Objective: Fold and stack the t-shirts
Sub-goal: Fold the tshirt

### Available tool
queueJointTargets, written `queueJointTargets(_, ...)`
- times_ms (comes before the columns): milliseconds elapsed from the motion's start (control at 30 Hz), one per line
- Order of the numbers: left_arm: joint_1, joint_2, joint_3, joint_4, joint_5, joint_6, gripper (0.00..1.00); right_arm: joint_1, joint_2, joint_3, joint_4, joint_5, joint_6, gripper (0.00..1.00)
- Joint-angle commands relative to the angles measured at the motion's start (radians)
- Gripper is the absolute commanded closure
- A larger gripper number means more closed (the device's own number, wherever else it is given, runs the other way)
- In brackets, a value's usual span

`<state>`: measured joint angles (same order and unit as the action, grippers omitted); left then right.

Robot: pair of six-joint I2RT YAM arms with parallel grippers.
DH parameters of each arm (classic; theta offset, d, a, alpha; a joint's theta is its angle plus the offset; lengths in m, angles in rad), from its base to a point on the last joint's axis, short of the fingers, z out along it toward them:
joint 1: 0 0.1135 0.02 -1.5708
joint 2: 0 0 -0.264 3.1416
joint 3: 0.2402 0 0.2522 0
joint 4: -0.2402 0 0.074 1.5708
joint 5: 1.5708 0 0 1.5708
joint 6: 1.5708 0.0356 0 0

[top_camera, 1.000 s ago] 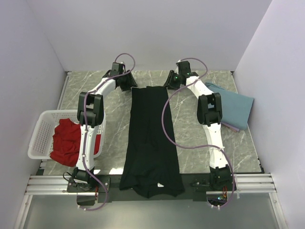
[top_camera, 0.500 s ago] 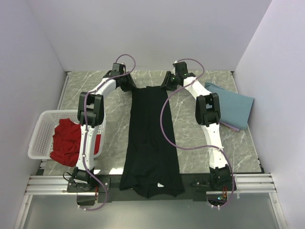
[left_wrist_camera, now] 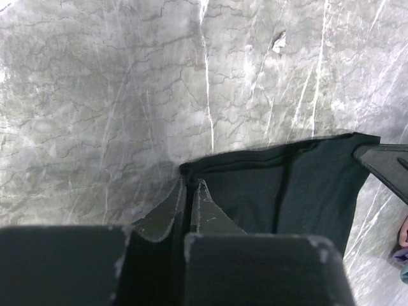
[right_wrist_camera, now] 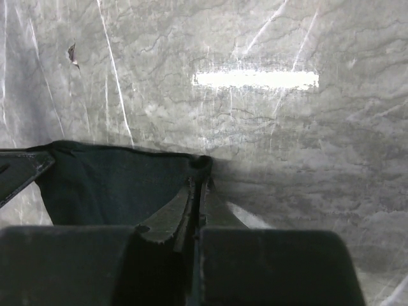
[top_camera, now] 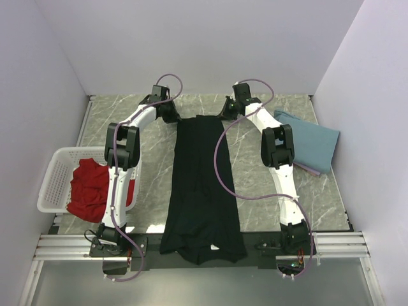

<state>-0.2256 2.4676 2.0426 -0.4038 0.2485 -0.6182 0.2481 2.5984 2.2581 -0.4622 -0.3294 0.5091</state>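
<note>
Lying crumpled in the basket (top_camera: 50, 207) at the left, the red shirt (top_camera: 89, 188) is not yet folded. The black shirt (top_camera: 203, 185) lies flat and long down the middle of the table (top_camera: 261, 185). It looks narrow, as if its sides are already turned in, and its near end reaches past the table's near edge. Its cross folds seem left to do. At the right, the blue shirt (top_camera: 312, 143) sits folded on a folded purple one. I judge two shirts done, one in hand and one untouched, with no stack of three yet.

Both arms reach far forward, elbows bent outward, wrists low over the far side of the table. The left gripper (left_wrist_camera: 189, 185) is closed tight on the black shirt's far left corner, with cloth caught between its fingers. The right gripper (right_wrist_camera: 201, 169) is pinched the same way on the far right corner, its fingertips right at the hem.
</note>
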Motion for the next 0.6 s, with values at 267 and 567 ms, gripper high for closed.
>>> queueJointTargets(267, -0.004, 0.031, 0.093, 0.034, 0.052, -0.084, 1.00, -0.024, -0.055, 0.069, 0.016, 0.079, 0.040, 1.00)
queueJointTargets(567, 0.022, 0.080, 0.217, 0.170, 0.123, -0.167, 1.00, -0.055, -0.083, 0.121, 0.060, 0.047, 0.069, 1.00)
